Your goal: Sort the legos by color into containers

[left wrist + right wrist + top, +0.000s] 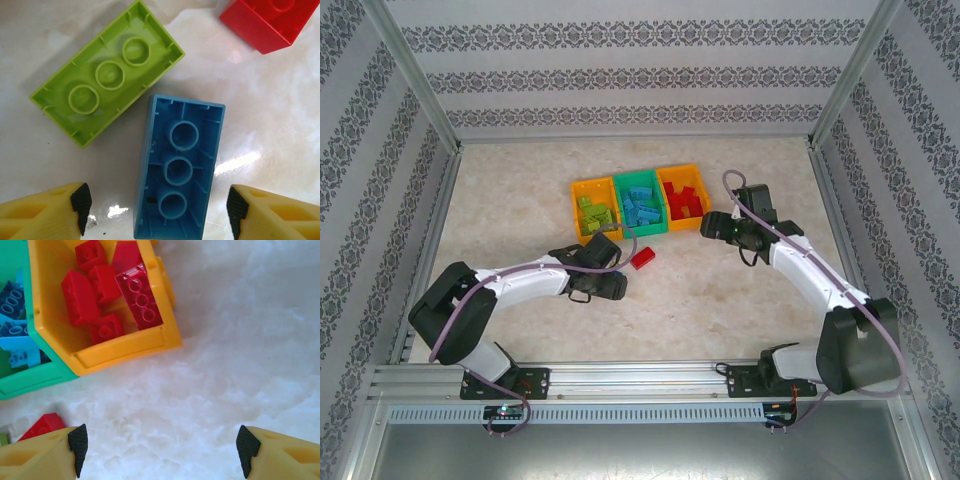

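A blue lego lies upside down on the table between the fingers of my left gripper, which is open with a gap on each side. A lime green lego lies upside down just beyond it, and a red lego sits farther right. From above, the left gripper hovers in front of the containers, with the red lego beside it. My right gripper is open over bare table, near the right orange bin of red legos.
Three bins stand in a row: the left orange bin with green legos, the green bin with blue legos, the right orange bin with red ones. The green bin touches the right orange one. Metal frame posts edge the table.
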You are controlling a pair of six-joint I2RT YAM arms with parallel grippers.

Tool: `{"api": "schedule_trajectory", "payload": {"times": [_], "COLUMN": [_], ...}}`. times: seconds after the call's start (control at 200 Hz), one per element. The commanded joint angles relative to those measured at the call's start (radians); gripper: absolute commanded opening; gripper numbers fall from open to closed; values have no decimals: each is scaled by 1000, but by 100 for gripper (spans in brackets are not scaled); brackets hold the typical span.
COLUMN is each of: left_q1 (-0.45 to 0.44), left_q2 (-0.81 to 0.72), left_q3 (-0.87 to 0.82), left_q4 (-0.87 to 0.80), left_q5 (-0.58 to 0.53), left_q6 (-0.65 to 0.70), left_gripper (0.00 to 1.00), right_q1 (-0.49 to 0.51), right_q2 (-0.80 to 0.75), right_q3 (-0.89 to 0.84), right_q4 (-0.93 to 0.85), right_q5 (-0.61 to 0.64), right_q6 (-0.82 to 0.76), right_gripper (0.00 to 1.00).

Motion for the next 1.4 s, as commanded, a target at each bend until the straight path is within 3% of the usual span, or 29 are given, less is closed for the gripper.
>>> {"api": "schedule_trajectory", "payload": {"times": [0.0,0.275,0.44,0.54,1.049,1.144,1.394], "left_q1": [-22,-30,-37,-45,-51,-33,69], "left_q2": [14,14,3,-6,-142,-107,133], "left_q3": [21,19,16,24,143,239,561], "left_q4": [14,24,23,10,-32,-27,-41], "left_q5": [-11,-1,-4,-8,-112,-149,-84], "left_q6": [-17,-18,-18,-18,21,64,139], "left_gripper": [70,49,38,34,31,31,31], "right_q1": [-24,-72,-81,-85,-90,-88,3], "right_q2": [-77,-137,-148,-163,-186,-188,-203], "right_q3": [-46,-86,-112,-136,-202,-217,-241], "right_q4": [9,-16,-9,3,18,41,64], "right_q5": [33,36,48,60,57,8,-12], "right_q6": [11,-5,10,18,60,74,40], "right_gripper": [82,85,98,98,98,98,98]}}
